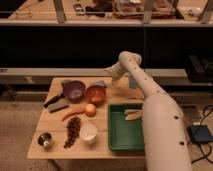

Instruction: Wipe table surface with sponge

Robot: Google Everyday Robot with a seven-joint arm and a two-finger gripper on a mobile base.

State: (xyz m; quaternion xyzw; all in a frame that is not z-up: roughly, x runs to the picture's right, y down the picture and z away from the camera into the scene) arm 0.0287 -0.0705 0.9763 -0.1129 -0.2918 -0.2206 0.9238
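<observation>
The light-brown wooden table surface (115,97) carries bowls, food and a tray. A small blue-grey sponge (100,83) lies near the back edge, just behind the orange bowl (95,94). My white arm rises from the lower right, bends over the back of the table and points left and down. The gripper (108,75) hangs open just above and to the right of the sponge, holding nothing.
A purple bowl (74,91) and a dark grey block (57,103) are at the left. A carrot (72,113), an orange fruit (90,109), grapes (72,131), a white cup (88,133) and a metal cup (45,140) fill the front. A green tray (120,137) sits right, a pale blue cup (132,80) behind it.
</observation>
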